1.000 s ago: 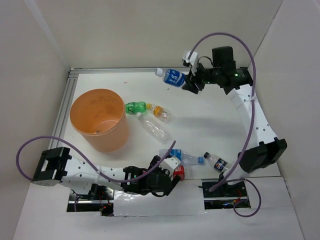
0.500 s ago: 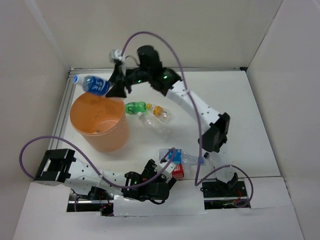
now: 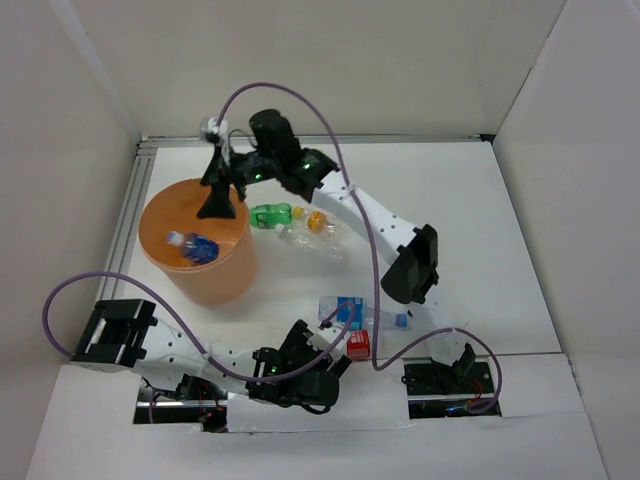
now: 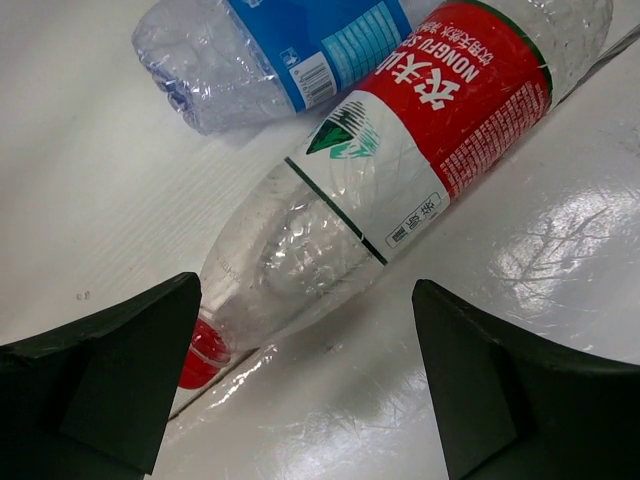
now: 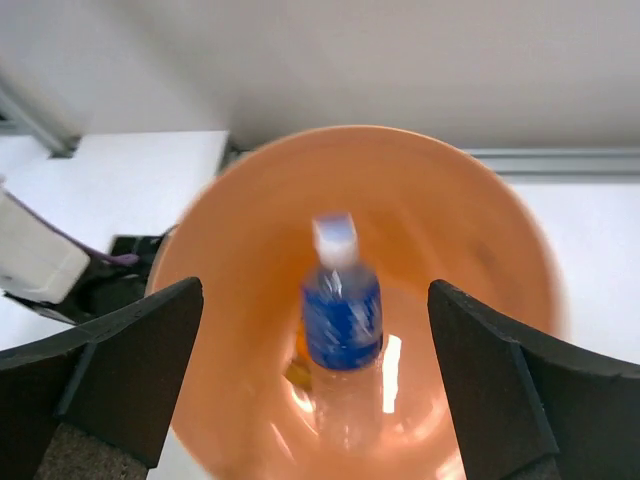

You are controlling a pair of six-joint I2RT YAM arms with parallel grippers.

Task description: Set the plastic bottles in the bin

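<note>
Orange bin [image 3: 160,215] by the table's [image 3: 450,230] left edge holds one blue-labelled bottle [image 5: 342,315]. Six more bottles [image 3: 270,214] lie outside it. Left gripper [image 4: 310,390] and right gripper [image 5: 315,375] both gape, empty.

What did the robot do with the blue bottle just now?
The right gripper swung left carrying the blue-label bottle, stopped over the orange bin and opened. The bottle is now falling into the bin. The bin and the green bottle stayed put.
</note>
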